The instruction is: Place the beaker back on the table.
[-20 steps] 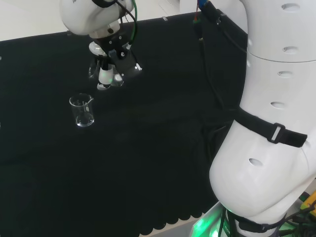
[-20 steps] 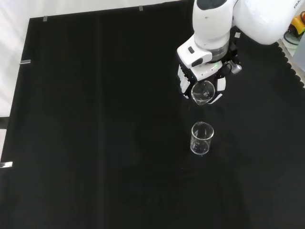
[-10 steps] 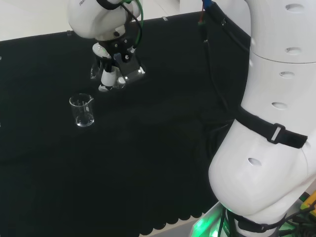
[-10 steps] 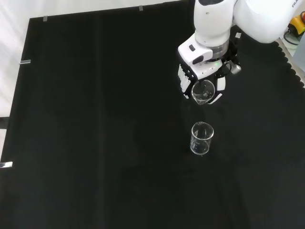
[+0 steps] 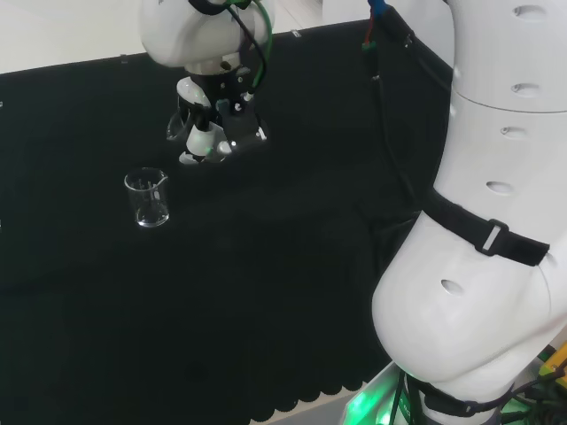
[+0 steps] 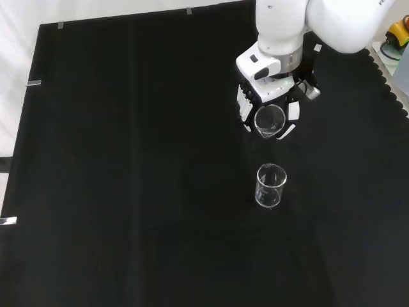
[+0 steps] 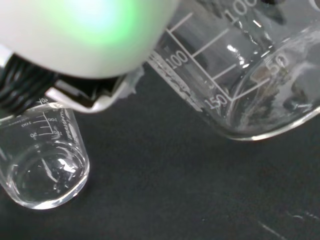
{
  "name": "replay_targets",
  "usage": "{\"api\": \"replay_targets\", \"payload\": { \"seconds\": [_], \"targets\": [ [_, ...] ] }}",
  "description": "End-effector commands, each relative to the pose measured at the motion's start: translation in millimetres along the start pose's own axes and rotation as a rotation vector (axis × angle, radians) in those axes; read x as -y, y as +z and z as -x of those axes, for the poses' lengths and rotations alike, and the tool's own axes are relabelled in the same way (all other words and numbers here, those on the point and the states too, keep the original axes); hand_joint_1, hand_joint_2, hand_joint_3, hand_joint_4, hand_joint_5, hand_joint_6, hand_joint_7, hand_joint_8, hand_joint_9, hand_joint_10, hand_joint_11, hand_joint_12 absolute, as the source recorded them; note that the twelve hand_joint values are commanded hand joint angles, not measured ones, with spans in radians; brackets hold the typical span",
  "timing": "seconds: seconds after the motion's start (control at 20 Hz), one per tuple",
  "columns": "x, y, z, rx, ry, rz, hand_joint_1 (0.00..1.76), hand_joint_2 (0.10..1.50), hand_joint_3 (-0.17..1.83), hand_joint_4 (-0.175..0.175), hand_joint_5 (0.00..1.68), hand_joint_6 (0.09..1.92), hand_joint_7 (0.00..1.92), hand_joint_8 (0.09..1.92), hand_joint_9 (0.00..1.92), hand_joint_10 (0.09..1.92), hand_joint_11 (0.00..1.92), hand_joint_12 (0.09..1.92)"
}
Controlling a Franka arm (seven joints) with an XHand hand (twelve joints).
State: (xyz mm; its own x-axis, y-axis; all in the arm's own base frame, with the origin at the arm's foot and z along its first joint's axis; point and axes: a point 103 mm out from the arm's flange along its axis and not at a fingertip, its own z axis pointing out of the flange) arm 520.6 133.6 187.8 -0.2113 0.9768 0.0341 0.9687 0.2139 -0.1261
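My hand [image 6: 265,102] hangs above the black cloth with its fingers curled round a clear glass beaker [image 6: 269,121]. That beaker is tilted, its mouth turned toward the front camera. In the head view the hand [image 5: 205,133] and the held beaker [image 5: 180,124] sit at the upper left, clear of the cloth. The wrist view shows the held beaker [image 7: 235,70] close up with its printed scale. A second clear beaker [image 6: 270,185] stands upright on the cloth just below the hand in the front view; it is the same beaker [image 5: 147,197] at left in the head view and the small beaker [image 7: 42,160] in the wrist view.
The arm's big white links [image 5: 487,221] take up the right of the head view. Black cloth [image 6: 128,166] stretches wide to the left in the front view, with its scalloped edge [image 6: 390,83] at the right. Cables [image 5: 390,115] hang beside the arm.
The hand with the beaker has shifted slightly to the right in the head view. The standing beaker has not moved.
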Motion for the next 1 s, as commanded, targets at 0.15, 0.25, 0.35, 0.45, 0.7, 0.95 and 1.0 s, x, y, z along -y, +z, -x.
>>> {"api": "replay_targets", "payload": {
  "seconds": [0.15, 0.25, 0.35, 0.45, 0.7, 0.95, 1.0],
  "targets": [
    [2, 14, 19, -0.144, 0.026, 0.05, 1.31, 0.5, 0.99, -0.175, 1.2, 0.93, 1.27, 0.9, 1.67, 0.73, 1.42, 0.7],
    [3, 17, 21, -0.165, 0.03, 0.053, 1.31, 0.5, 0.99, -0.175, 1.2, 0.93, 1.27, 0.9, 1.67, 0.73, 1.42, 0.7],
    [2, 19, 24, -0.181, 0.03, 0.059, 1.31, 0.5, 0.99, -0.175, 1.2, 0.93, 1.27, 0.9, 1.67, 0.73, 1.42, 0.7],
    [2, 21, 26, -0.198, 0.022, 0.073, 1.31, 0.5, 0.99, -0.175, 1.2, 0.93, 1.27, 0.89, 1.67, 0.73, 1.42, 0.7],
    [-1, 29, 29, -0.245, -0.006, 0.094, 1.31, 0.5, 0.99, -0.175, 1.2, 0.92, 1.28, 0.89, 1.67, 0.73, 1.42, 0.7],
    [-3, 37, 30, -0.275, -0.02, 0.108, 1.31, 0.49, 0.99, -0.175, 1.2, 0.92, 1.28, 0.89, 1.67, 0.72, 1.42, 0.7],
    [-3, 39, 31, -0.284, -0.019, 0.105, 1.31, 0.49, 0.99, -0.175, 1.21, 0.92, 1.28, 0.88, 1.67, 0.72, 1.42, 0.7]
  ]
}}
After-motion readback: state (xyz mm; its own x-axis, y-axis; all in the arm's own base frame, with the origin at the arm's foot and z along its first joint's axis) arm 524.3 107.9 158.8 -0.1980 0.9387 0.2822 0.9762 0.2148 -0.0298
